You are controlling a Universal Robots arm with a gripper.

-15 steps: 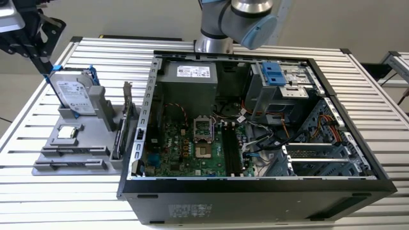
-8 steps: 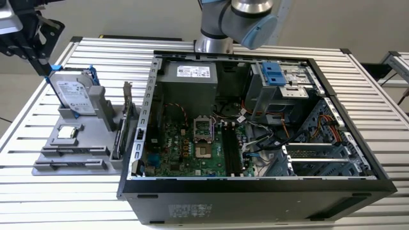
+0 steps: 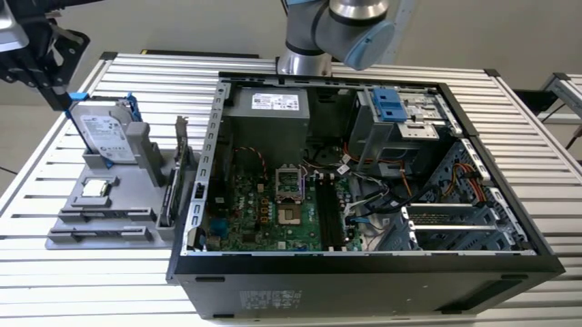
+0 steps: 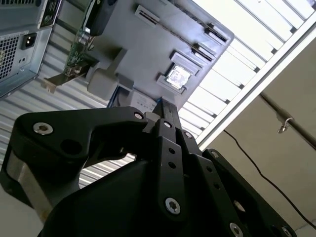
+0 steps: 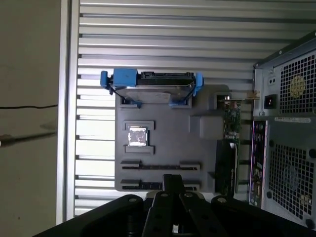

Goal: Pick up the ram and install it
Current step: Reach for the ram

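While its fingers look pressed together and empty, the black gripper (image 5: pixel 173 178) hangs above the long, thin dark ram stick (image 5: pixel 159 166), which lies crosswise just beyond its tips.

Looks down past closed black gripper (image 5: pixel 173 182) onto grey moulded tray (image 5: pixel 173 143) carrying blue-framed silver hard drive (image 5: pixel 150 85), square silver chip (image 5: pixel 137 136), green card (image 5: pixel 231 119).

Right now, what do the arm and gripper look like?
The arm has round silver-grey joints with light blue caps. The gripper is matte black, built of angular links dotted with silver screw heads.
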